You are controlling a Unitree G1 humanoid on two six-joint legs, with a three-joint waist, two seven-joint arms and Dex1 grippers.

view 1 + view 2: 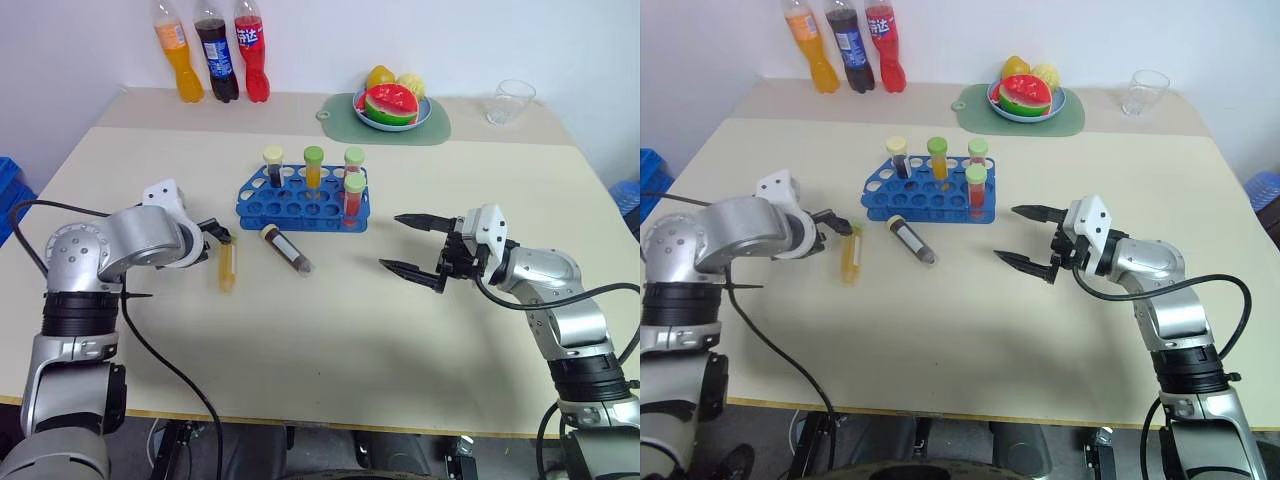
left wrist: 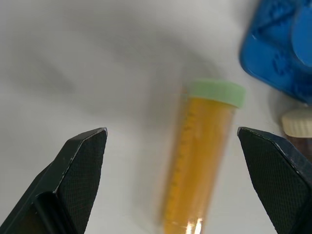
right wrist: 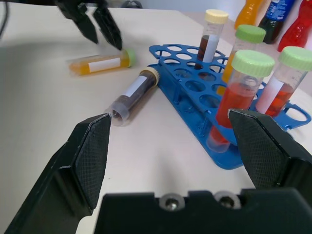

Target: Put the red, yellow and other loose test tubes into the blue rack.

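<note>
The blue rack (image 1: 300, 210) stands mid-table and holds several upright capped tubes, two of them red (image 1: 354, 196). Two loose test tubes lie in front of it. The yellow-orange one (image 1: 228, 266) has a pale green cap (image 2: 217, 92). The dark brown one (image 1: 287, 249) has a cream cap and lies beside the rack's front edge. My left gripper (image 1: 215, 232) is open and points down over the yellow tube's cap end, with the tube (image 2: 197, 165) between its fingers and nothing gripped. To the right of the rack my right gripper (image 1: 392, 241) is open and empty, facing the rack (image 3: 195, 92).
Three soda bottles (image 1: 210, 55) stand at the table's back left. A green mat with a bowl of fruit (image 1: 390, 105) and a clear cup (image 1: 512, 100) sit at the back right. Blue crates (image 1: 10, 190) show beyond the table's side edges.
</note>
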